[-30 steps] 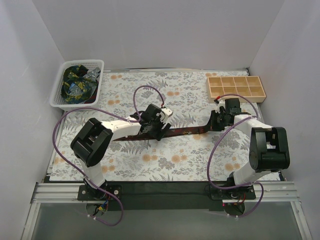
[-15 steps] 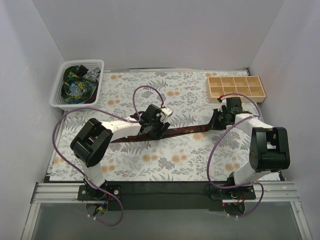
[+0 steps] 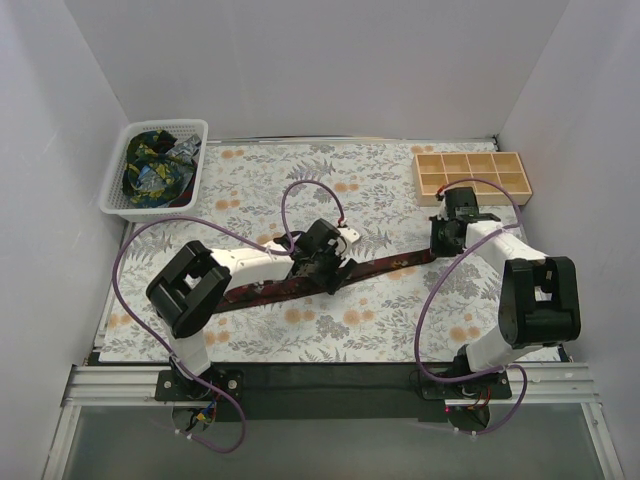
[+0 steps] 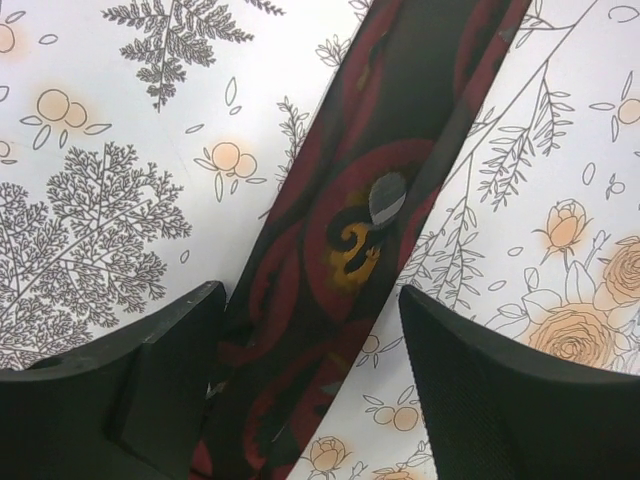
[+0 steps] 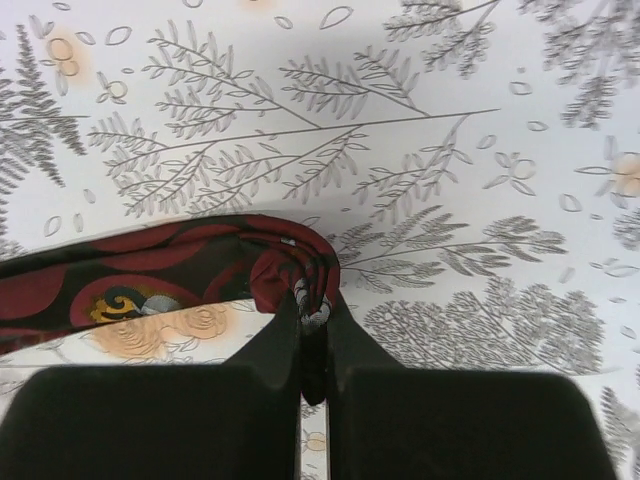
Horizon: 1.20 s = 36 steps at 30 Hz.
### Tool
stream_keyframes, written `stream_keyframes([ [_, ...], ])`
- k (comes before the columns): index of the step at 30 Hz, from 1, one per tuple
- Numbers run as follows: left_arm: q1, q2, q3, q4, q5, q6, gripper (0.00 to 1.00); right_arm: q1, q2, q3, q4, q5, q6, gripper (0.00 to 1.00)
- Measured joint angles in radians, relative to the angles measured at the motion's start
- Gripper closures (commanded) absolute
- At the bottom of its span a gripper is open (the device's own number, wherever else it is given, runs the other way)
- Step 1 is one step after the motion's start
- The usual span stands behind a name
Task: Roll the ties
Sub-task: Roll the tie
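Top view: maroon tie [image 3: 385,266] lies on the table [image 3: 380,185], which has a floral cloth. Tie is stretched out diag., from lower left of ctr up to right of ctr. The band looks broader toward its lower-left end.

Left hand [image 3: 335,272] sits over the tie approx mid-frame and is released. Left wrist view: its fingers [image 4: 150,390] stand apart at bottom left & bottom right. The tie [image 4: 350,230] runs btwn them from bottom ctr up to top right. The cloth is not pinched; can't tell if the finger edges brush the tie's sides. Tie fabric here is dark w/ red rings, plus a small yellow & grey motif near frame ctr.

Right hand [image 3: 441,243] is at the tie's upper-right end, clenched on it. Right wrist view: right hand [image 5: 313,312] has its two fingers pressed together at bottom ctr. The tie's end is folded over on itself and nipped at the tips. From there the tie [image 5: 170,275] runs off the left edge of frame, low over the table.

White basket [image 3: 165,124] sits upper left in top view, hard by the left wall. It holds the other ties [image 3: 150,165] in a loose heap: dark w/ blue, green & yellow prints. A wooden tray [image 3: 472,175] w/ two rows of compartments is upper right, near the right hand but apart from it. Both are well apart from the left hand.
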Motion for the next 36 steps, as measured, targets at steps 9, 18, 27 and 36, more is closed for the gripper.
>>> stream_keyframes([
  [9, 0.000, 0.003, 0.029, -0.043, 0.026, -0.103, 0.25, 0.165, -0.045, 0.012, -0.034, 0.354, -0.052, 0.99],
  [18, 0.034, -0.029, 0.019, -0.092, -0.012, -0.309, 0.23, 0.331, -0.034, 0.013, -0.032, 0.585, -0.097, 0.99],
  [27, 0.116, -0.280, -0.084, -0.149, -0.095, -0.583, 0.34, 0.467, 0.032, 0.012, -0.029, 0.724, -0.114, 0.99],
  [36, 0.116, -0.356, -0.161, -0.132, -0.102, -0.749, 0.42, 0.547, 0.061, -0.016, 0.013, 0.759, -0.141, 0.99],
])
